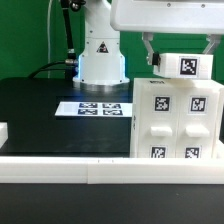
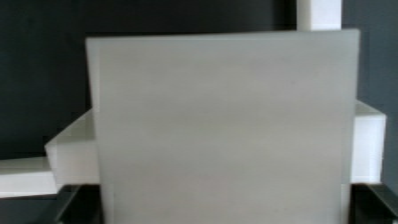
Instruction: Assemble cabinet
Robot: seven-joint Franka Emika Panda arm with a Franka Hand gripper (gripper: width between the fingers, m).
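Exterior view: we log the cabinet (image 1: 178,125) upright on the black desk (image 1: 40,110), just to the exterior view's right of the marker board (image 1: 100,107). The tool (image 1: 183,57) hangs higher on that same side, fingers flanking a small white tagged piece (image 1: 188,67) (clamped between them).

Wrist view: a pale flat panel (image 2: 214,120) fills most of the frame.

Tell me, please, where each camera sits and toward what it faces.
Exterior view: off the arm, across the table from the robot base, facing it, the marker board and the cabinet; the claw shows above, at a small tagged block.
Wrist view: on the wrist, facing a pale flat panel close up; dark claw fingers show at the bottom left and right edges.
Shared: probably the block, seen as that panel; I cannot confirm it.
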